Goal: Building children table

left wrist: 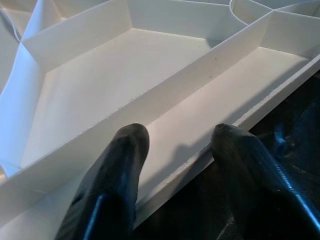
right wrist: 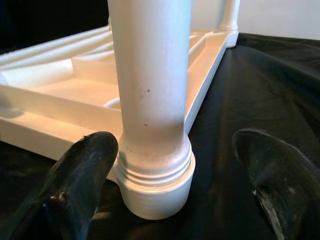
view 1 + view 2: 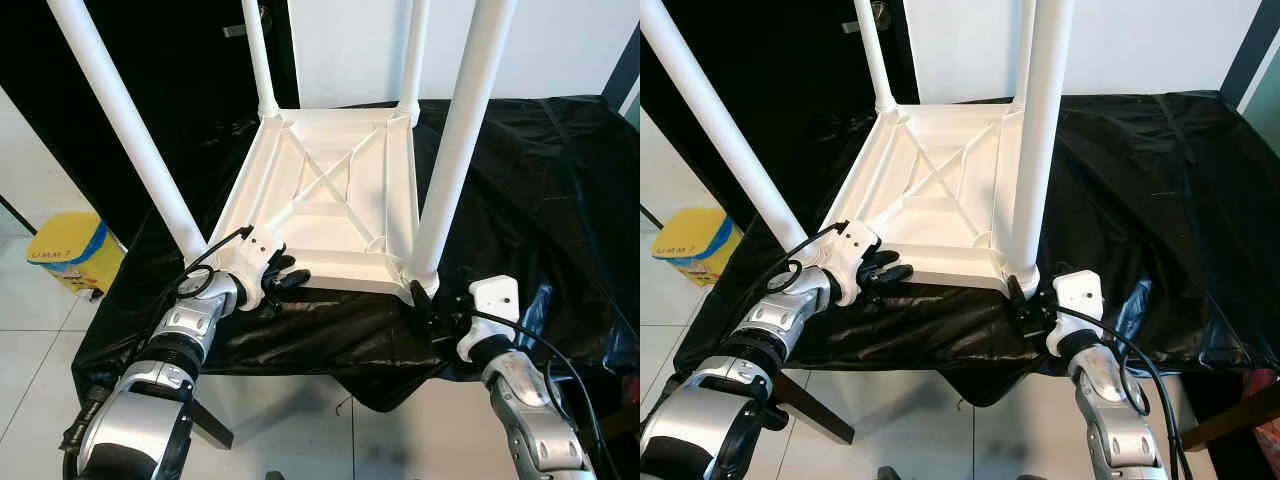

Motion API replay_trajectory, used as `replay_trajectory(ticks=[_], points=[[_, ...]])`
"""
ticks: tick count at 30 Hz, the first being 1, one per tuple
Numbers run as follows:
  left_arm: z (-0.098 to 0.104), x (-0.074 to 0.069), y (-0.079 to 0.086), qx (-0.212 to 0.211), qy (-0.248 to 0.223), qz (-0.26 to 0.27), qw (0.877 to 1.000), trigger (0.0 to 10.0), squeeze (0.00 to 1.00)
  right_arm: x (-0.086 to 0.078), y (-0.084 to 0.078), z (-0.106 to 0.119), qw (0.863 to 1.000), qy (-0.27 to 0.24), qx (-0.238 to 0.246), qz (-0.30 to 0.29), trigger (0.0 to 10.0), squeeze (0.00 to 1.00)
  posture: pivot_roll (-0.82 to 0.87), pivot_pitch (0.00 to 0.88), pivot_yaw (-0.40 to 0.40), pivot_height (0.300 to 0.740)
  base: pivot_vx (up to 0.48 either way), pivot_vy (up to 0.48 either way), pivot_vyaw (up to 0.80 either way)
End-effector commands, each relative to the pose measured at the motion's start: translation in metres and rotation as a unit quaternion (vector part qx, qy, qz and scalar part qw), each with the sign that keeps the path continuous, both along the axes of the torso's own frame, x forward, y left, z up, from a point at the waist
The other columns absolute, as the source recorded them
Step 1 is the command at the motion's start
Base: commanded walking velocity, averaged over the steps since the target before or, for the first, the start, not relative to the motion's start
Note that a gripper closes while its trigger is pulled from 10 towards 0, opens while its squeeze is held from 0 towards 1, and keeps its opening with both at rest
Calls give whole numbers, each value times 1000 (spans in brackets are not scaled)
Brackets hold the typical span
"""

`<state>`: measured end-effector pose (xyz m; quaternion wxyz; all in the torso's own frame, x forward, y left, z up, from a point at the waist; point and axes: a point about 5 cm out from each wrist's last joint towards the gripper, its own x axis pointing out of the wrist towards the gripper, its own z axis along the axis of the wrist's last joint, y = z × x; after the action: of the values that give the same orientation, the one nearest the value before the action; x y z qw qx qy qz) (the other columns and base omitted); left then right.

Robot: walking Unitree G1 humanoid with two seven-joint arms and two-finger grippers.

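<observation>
Ribbed white plastic tabletop [image 3: 330, 190] w/ round legs [image 3: 455, 140]

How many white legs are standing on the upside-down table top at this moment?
4: near left leg by the left gripper, near right leg by the right gripper, far left leg, far right leg, one at each corner.

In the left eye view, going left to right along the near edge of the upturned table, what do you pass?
Yellow bin → left hand at the near-left corner → near rim of the white table → base of the near-right leg → right hand → black cover.
</observation>
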<state>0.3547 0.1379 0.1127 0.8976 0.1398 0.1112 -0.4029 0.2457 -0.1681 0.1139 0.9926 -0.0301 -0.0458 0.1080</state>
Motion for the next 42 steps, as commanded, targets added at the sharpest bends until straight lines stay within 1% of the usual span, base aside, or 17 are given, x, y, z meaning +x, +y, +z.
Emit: replay_trajectory(ticks=[1, 6, 8, 10, 14, 16, 18, 19, 22, 24, 25, 26, 28, 35, 36, 37, 42], points=[[-1, -2, -3, 11, -3, -29, 1000, 10000, 0, -6, 1, 2, 1000, -11, 17, 11, 10000, 0, -231, 0, 51, 740, 0, 0, 0], [1, -9, -10, 3, 4, -100, 995, 10000, 0, -16, 4, 3, 999, -10, 20, 30, 10000, 0, -240, 10, 52, 740, 0, 0, 0], [2, -11, -11, 2, 6, -112, 994, 10000, 0, -18, 5, 3, 999, -8, 20, 32, 10000, 0, -240, 10, 52, 740, 0, 0, 0], [3, -14, -14, -11, 16, -141, 990, 10000, 0, -21, 5, 2, 999, -4, 19, 33, 10000, 0, -247, 29, 54, 740, 0, 0, 0], [2, -12, -14, 5, 12, -137, 990, 10000, 0, -24, 5, 1, 999, 0, 19, 30, 10000, 0, -253, 49, 58, 740, 0, 0, 0], [0, -9, -12, 27, 7, -127, 991, 10000, 0, -27, 5, 1, 999, 2, 20, 27, 10000, 0, -258, 58, 61, 740, 0, 0, 0], [2, -3, -11, 19, 15, -98, 995, 10000, 0, -28, 5, 1, 999, 3, 24, 24, 10000, 0, -261, 70, 63, 740, 0, 0, 0], [3, -2, -10, 24, 13, -97, 995, 10000, 1000, -28, 6, 1, 999, 3, 26, 21, 10000, 0, -259, 77, 68, 740, 0, 0, 0], [4, -1, -10, 28, 11, -99, 995, 10000, 1000, -28, 7, 2, 999, 3, 27, 20, 10000, 0, -260, 80, 69, 740, 0, 0, 0], [6, 1, -8, 58, -3, -100, 993, 10000, 1000, -30, 9, 1, 999, 5, 30, 17, 10000, 0, -261, 107, 77, 740, 0, 0, 0], [6, 1, -8, 58, -3, -100, 993, 10000, 1000, -30, 9, 1, 999, 5, 30, 17, 10000, 0, -261, 107, 77, 740, 0, 0, 0], [6, 2, -5, 83, -8, -99, 992, 10000, 0, -33, 12, 0, 999, 9, 31, 18, 10000, 0, -263, 119, 79, 740, 0, 0, 0], [5, 4, -2, 114, -8, -98, 989, 10000, 0, -37, 14, -1, 999, 15, 32, 18, 10000, 0, -265, 134, 83, 740, 0, 0, 0], [4, 1, 0, 119, 15, -132, 984, 10000, 0, -45, 12, -3, 999, 27, 25, 13, 10000, 0, -271, 167, 93, 740, 0, 0, 0], [5, 2, 2, 113, 20, -127, 985, 3176, 0, -47, 11, -3, 999, 30, 23, 11, 10000, 0, -272, 172, 95, 740, 0, 0, 0], [6, 2, 4, 106, 27, -131, 985, 0, 0, -48, 10, -4, 999, 32, 21, 10, 10000, 0, -273, 178, 99, 740, 0, 0, 0], [7, -4, 12, 85, 49, -162, 982, 0, 0, -50, 10, -5, 999, 37, 18, 6, 10000, 0, -269, 177, 102, 740, 0, 0, 0]])
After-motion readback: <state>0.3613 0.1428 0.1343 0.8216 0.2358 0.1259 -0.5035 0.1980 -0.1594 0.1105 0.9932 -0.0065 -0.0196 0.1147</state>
